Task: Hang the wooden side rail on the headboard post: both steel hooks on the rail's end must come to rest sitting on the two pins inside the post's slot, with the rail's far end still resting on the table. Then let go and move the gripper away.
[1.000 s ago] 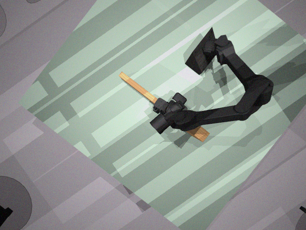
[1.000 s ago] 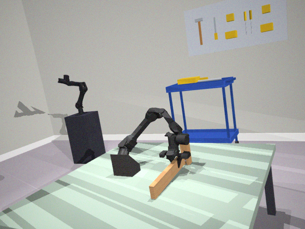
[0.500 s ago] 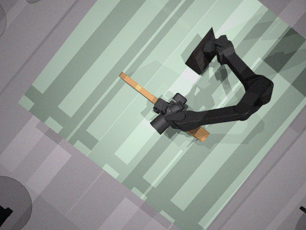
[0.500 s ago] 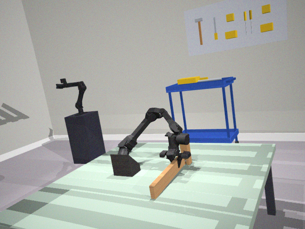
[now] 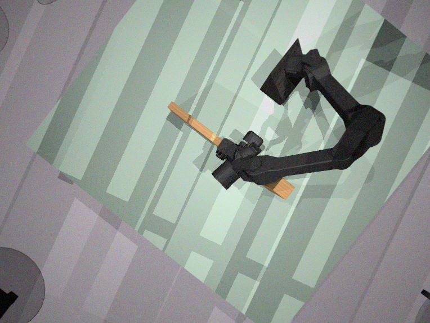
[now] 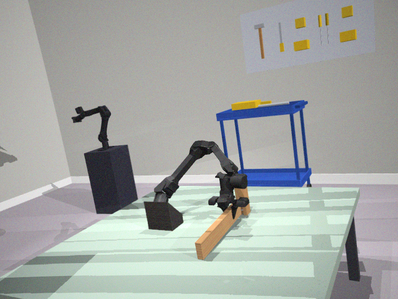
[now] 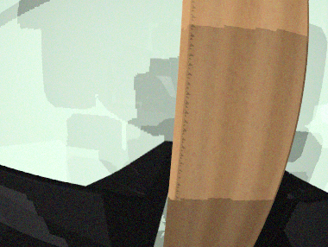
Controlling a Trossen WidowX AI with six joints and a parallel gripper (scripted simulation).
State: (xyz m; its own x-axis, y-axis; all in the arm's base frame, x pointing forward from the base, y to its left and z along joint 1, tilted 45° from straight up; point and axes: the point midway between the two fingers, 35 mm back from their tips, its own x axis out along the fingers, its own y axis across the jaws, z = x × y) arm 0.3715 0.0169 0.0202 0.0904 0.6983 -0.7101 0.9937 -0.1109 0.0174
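Rail (image 5: 202,128) (image 6: 216,233) (image 7: 242,112): wooden, stiff, probably modest in weight; best held near the post (image 5: 283,188) (image 6: 243,196), I judged. Pincer (image 5: 227,149) (image 6: 233,210): clamped on it. Far end: apparently on the desk (image 5: 139,86) (image 6: 144,263). Hooks: hidden from me.

The rail (image 5: 200,126) (image 6: 216,232) (image 7: 242,112) looks like plain wood, grain showing, pretty matt. Gripper (image 5: 232,149) (image 6: 228,210) (image 7: 202,152) seems dark matt plastic, tbh.

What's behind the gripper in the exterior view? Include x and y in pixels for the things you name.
Behind the gripper (image 6: 232,213): part of the upright wooden post (image 6: 246,210). Hidden: the rail's (image 6: 216,232) post end, including any hooks or pins.
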